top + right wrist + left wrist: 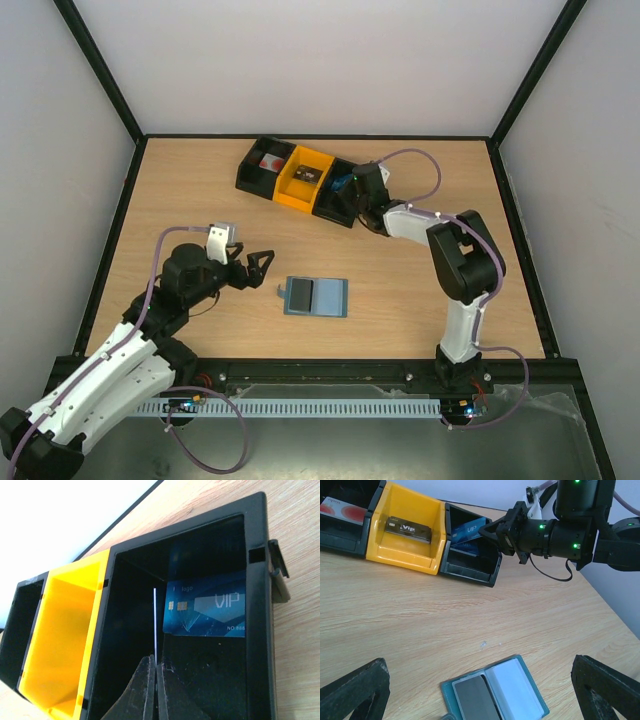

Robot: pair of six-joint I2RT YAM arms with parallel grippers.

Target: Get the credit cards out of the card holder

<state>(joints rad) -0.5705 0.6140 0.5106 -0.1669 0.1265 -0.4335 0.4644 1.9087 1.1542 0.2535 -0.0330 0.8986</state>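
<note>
1. The holder (315,297) lies open and flat on the worktop (200,190), front centre, showing a dark rectangle beside a pale one.
2. The left hand (266,268) is just left of it, jaws wide apart, holding nothing.
3. The right hand (155,659) reaches into the right black bin (260,630), well apart from the holder. Its fingers are pinched shut on a card (155,620), seen edge-on as a thin white line.
4. A blue VIP card (207,610) leans against that bin's far wall.
5. The yellow bin (303,182) alongside holds a black card (407,528).
</note>
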